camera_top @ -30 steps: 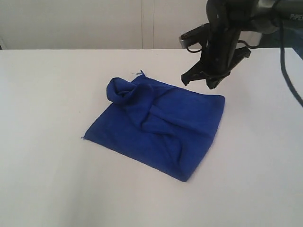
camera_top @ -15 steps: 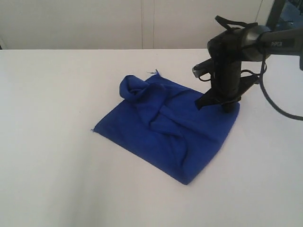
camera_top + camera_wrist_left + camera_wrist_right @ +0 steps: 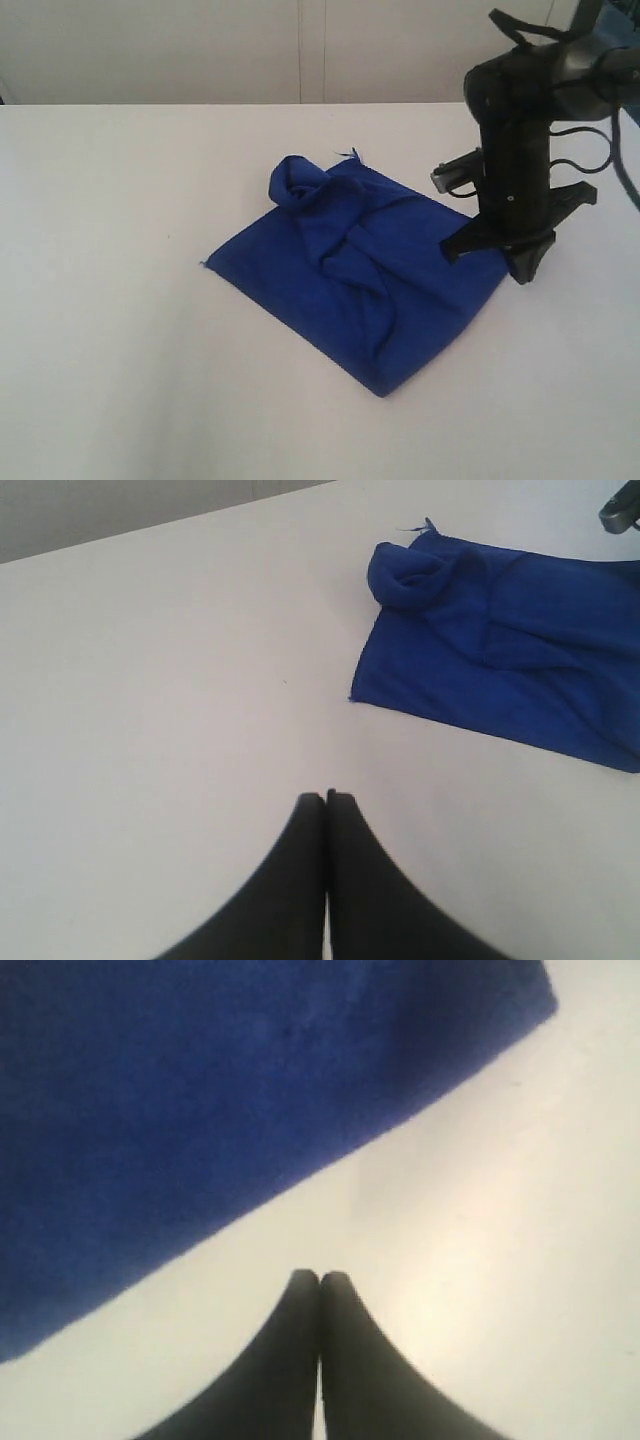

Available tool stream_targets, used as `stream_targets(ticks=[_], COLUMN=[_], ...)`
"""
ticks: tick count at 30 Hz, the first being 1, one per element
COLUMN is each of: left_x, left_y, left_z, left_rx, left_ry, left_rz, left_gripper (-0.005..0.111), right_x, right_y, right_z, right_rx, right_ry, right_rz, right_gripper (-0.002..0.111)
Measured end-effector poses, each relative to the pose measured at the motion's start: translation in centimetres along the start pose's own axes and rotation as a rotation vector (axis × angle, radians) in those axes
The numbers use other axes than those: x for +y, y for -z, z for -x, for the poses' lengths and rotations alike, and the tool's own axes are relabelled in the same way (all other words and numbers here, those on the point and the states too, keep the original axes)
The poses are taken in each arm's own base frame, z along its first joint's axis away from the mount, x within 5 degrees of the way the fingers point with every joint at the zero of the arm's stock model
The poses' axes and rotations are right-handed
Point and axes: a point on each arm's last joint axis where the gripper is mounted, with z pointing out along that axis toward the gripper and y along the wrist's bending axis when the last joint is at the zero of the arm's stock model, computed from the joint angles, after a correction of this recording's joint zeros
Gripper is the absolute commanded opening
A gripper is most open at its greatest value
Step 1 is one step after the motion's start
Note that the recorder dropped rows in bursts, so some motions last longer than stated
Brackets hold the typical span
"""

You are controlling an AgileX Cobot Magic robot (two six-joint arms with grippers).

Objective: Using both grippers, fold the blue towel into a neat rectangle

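In the exterior view we are seeing the blue towel (image 3: 400,290) lying around the middle of the white counter (image 3: 110,350), well short of its far edge. It is doubled into a rough four-sided shape, but a rolled lump is sitting at its far corner and ridges are running across its middle. We judge the fold only partly done: smoothing and squaring are left. The right end effector (image 3: 524,268) is hanging just beside the towel's right corner.

In the left wrist view the left end effector (image 3: 327,805) is showing its fingers pressed together over bare counter (image 3: 150,680), well apart from the towel (image 3: 500,670). Open room is lying all around it.

In the right wrist view the right end effector (image 3: 320,1282) is likewise pressed together and pinching nothing, over bare counter (image 3: 480,1210) just beside the towel's (image 3: 200,1090) straight hem.
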Motion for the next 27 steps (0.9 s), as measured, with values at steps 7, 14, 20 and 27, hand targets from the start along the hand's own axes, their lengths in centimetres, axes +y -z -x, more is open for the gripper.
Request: stream_targets(ticks=[7,14,20,27], left_x=[0.0,0.0,0.0,0.0], left_y=[0.0,0.0,0.0,0.0], left_z=[0.0,0.0,0.0,0.0], left_rx=[0.0,0.0,0.0,0.0], left_ry=[0.0,0.0,0.0,0.0], left_rz=[0.0,0.0,0.0,0.0], left_gripper=[0.0,0.0,0.0,0.0], right_x=[-1.1,-1.2,-1.6,-4.1], right_y=[6.1,5.3,1.6,0.2], right_z=[-0.6,1.4,3.5,3.4], right_rx=[-0.341,-0.469,-0.477,-0.465], right_ry=[-0.035,-0.019,-0.079,-0.191], right_rz=[0.017,-0.022,0.007,0.161], right_gripper=[0.0,0.0,0.0,0.0])
